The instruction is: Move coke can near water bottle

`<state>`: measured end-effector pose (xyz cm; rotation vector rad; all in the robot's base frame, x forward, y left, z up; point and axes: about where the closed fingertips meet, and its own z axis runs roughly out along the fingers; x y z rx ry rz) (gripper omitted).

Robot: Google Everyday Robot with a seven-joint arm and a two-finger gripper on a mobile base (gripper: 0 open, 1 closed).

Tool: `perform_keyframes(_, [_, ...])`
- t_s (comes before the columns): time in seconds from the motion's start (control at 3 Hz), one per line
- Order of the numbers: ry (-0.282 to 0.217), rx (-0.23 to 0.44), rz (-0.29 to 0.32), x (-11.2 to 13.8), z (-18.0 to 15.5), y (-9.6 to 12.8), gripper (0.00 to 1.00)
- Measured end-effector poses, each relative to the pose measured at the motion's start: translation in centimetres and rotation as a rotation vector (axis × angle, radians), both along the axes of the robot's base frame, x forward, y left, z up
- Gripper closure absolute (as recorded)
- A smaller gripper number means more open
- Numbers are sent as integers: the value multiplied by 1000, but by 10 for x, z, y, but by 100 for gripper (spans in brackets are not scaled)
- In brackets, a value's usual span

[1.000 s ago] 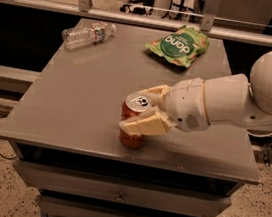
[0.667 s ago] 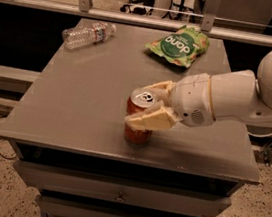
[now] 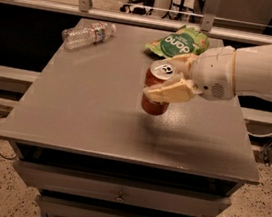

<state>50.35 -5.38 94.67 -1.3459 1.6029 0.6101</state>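
Now the coke can (image 3: 152,104) is carried clear of the table (image 3: 74,117), clamped upright between the two fingers of the gripper (image 3: 163,77), which is reached in from the side away from the water bottle (image 3: 86,34). Against the picture of a second ago, the can is found raised off the surface and brought back from the table's front edge, so that it is somewhat closer to the water bottle. A soft shadow is cast on the table below the can, by which the lift is confirmed. The bottle itself is left unmoved, lying on its side at the back corner. The green snack bag (image 3: 183,42) is likewise untouched, beside the bottle along the same back edge and well apart from it. The can is still kept well apart from the water bottle, forward of it and off towards the bag's side. The grasp and lift are judged done; the carry across to the bottle and the setting-down are judged to remain.
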Motion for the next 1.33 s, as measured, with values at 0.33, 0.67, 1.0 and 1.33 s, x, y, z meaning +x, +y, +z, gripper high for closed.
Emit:
perform_keyframes(0.33, [0,0,0,0,0,0,100])
perform_keyframes(0.67, [-38,-3,5,19,11,3,100])
perform_keyframes(1.0, [-125,-9,17,60,34,11,100])
perform_keyframes(1.33, [-199,-2,21,101,52,20,100])
